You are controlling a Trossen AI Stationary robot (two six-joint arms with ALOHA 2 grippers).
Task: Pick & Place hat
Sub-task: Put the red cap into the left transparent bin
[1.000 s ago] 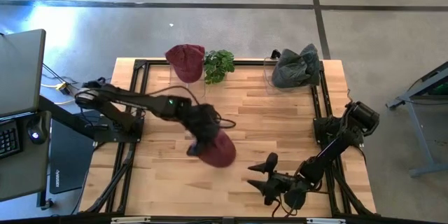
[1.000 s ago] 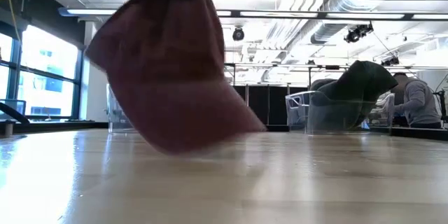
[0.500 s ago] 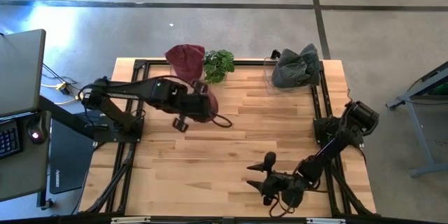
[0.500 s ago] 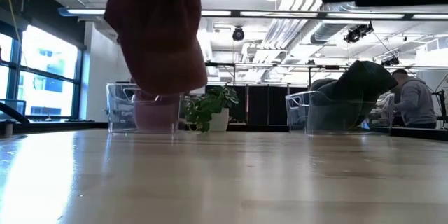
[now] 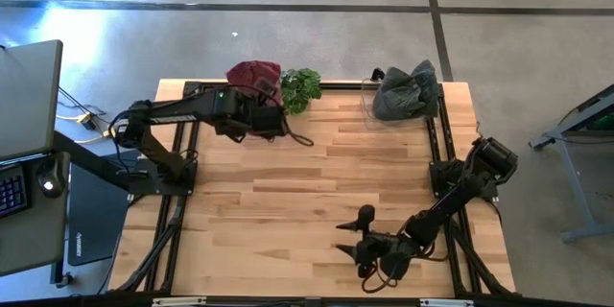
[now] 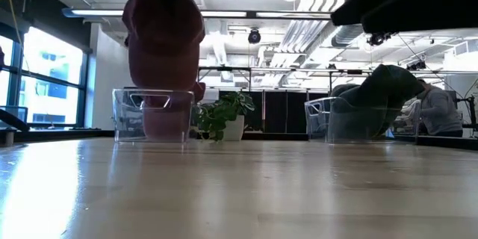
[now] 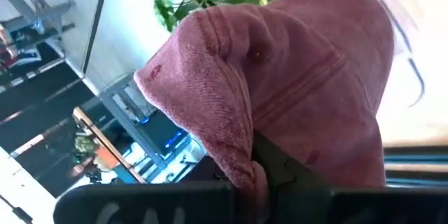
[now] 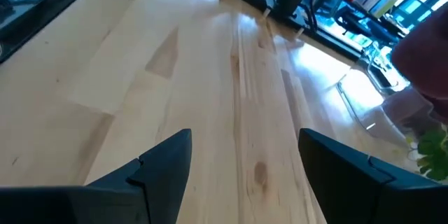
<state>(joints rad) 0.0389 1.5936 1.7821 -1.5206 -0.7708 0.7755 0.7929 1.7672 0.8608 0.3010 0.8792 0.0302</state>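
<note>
- The hat (image 5: 251, 74), dark red, is held by the left pincer (image 5: 262, 106), which is closed on a fold of its cloth; in the left wrist view the fabric (image 7: 280, 91) is seen bunched just where the dark fingers meet.
- It is held high, well clear of the worktop (image 5: 317, 192), so that it can be carried over the wall of the clear bin (image 6: 151, 116) at the far left corner and not dragged against it.
- In the low view the hat (image 6: 163, 37) hangs over that bin, its lower edge at about the rim; whether it touches the rim cannot be told. Something red is already seen inside the bin.
- The grip by one edge lets the crown droop, which is judged to suit a drop into the bin once the jaws are parted.
- A plant (image 5: 299, 87) stands just beside the bin; a snag on its leaves is a risk to be watched.
- A grey hat (image 5: 403, 91) lies in a second bin at the far right corner, untouched.
- The right pincer (image 5: 351, 235) is parked low near the front edge, jaws wide apart and empty, kept out of the left arm's path.
</note>
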